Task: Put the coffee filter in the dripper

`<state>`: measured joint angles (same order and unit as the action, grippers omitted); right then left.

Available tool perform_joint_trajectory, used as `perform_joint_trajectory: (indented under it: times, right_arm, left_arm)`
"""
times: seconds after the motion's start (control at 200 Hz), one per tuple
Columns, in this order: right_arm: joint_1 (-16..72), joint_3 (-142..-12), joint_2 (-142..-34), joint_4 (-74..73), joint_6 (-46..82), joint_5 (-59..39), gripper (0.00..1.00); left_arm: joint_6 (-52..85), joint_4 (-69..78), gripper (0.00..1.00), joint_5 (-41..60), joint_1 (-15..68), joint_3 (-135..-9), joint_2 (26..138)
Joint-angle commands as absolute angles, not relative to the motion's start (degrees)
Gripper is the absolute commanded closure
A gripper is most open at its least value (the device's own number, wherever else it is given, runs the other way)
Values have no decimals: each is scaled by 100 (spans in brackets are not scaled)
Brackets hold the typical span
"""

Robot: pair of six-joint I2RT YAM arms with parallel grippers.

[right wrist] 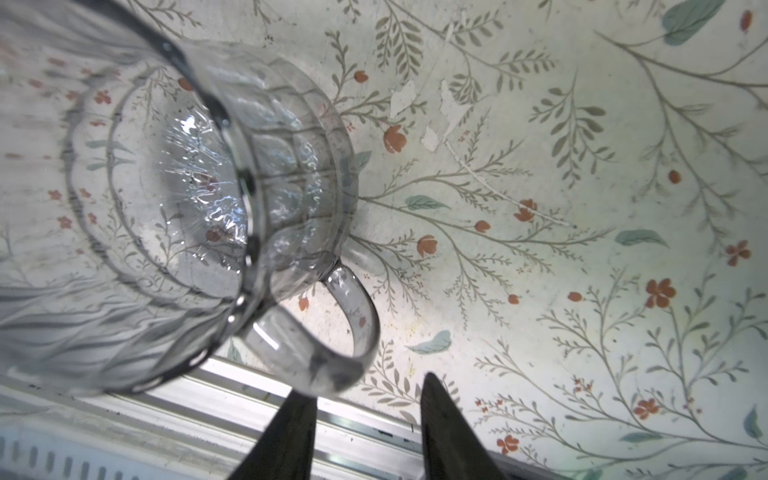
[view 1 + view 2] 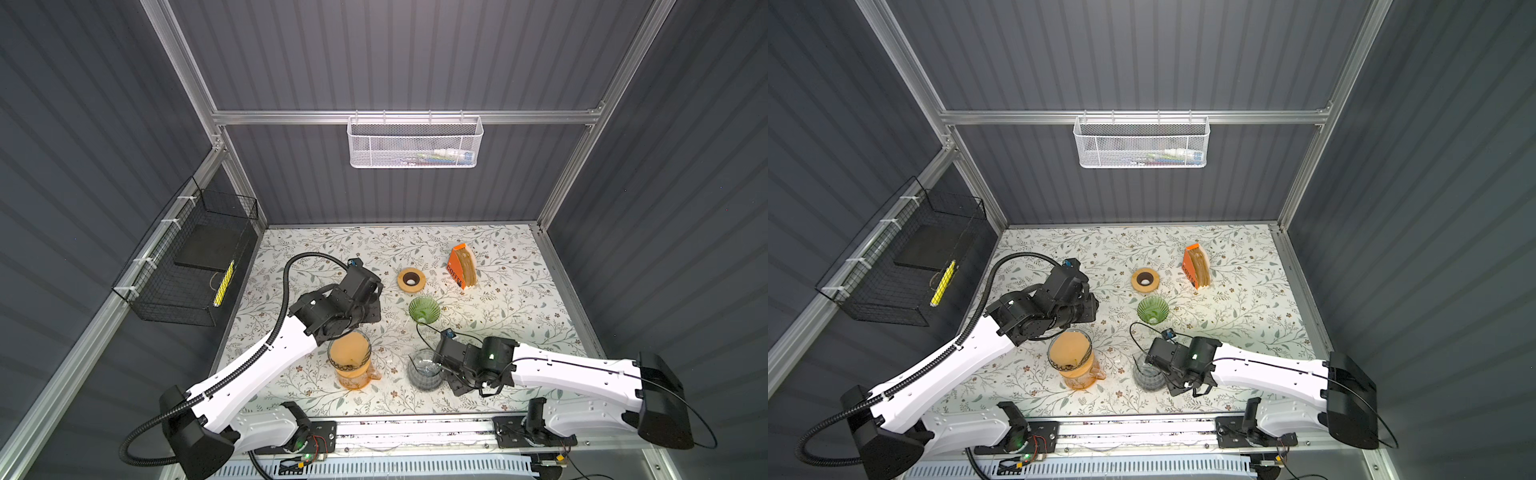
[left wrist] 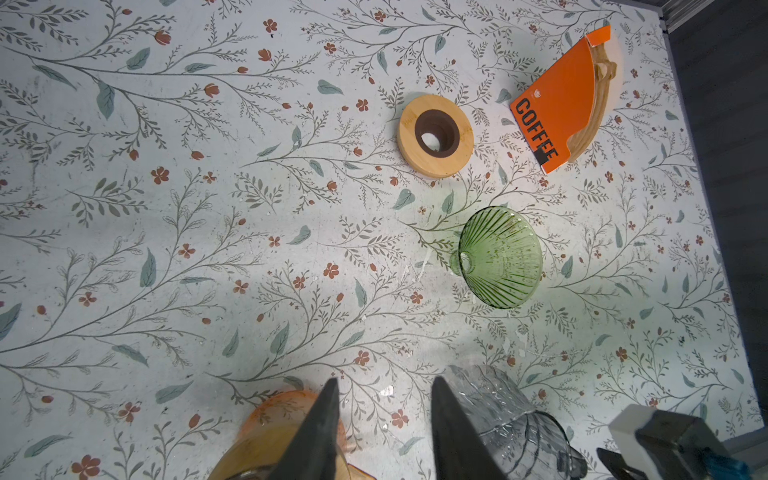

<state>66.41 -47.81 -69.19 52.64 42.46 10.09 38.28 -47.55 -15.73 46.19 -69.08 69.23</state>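
Readable text — "COFFEE" in black capitals down the side of an orange card holder [image 3: 557,112]. Nothing else legible.

Coffee filters [image 3: 598,108]: tan paper, fan-shaped with a curved edge, stacked upright inside the orange holder and showing past its open side. The holder stands on the flower-print counter [image 3: 166,208], well beyond the fingertips of both tools, toward the back wall.

Dripper [image 3: 498,257]: green ribbed glass cone standing upright on the counter, wide mouth up, small hole at the narrow end. It sits out ahead of the left tool [image 3: 383,382], between that tool and the holder, apart from both. A wooden ring [image 3: 435,135] with a dark centre lies flat just beyond the dripper.

Left tool: jaws partly apart, only bare counter in the gap, nothing gripped. An orange glass jug [image 2: 353,365] stands close beneath it; in both top views something tan fills the mouth of the jug, and I cannot tell whether it is paper.

Right tool [image 1: 365,386]: jaws partly apart, nothing between them. A clear glass jug [image 1: 208,187] stands just past its fingertips, with the handle nearest one finger — contact cannot be told.
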Motion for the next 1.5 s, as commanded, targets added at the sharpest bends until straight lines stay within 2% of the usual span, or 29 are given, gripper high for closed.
perform_joint_trajectory:
  times: [0.0,0.18,0.45,0.61,0.77,1.026,1.261,1.491]
  right_arm:
    - [6605,-5186,-6619,5879,4286,1043,55]
    - [6241,-5762,-6707,5971,4051,974,55]
    - [5146,-6866,-6970,5619,3156,620,53]
    - [4412,-7704,-7422,5438,2607,187,50]
    - [3852,-8440,-8089,5172,2251,-122,49]
    - [3217,-9509,-9496,4729,2075,-448,49]
    - [2939,-10468,-10884,4788,1839,-514,49]
    - [2828,-10797,-11806,4709,1846,-536,48]
  left_arm:
    - [3619,-5110,62,-1739,4639,-7127,6811]
    - [3395,-5225,61,-1758,4641,-7328,6856]
    - [3238,-5587,59,-1898,4602,-7993,7271]
    - [3260,-5284,57,-1464,4302,-8261,7325]
    - [3184,-4917,57,-648,3595,-8347,7499]
    - [2902,-4768,57,-290,3137,-8994,8199]
    - [2821,-4524,57,195,2549,-9151,8482]
    - [2826,-4096,57,719,2085,-9086,8603]
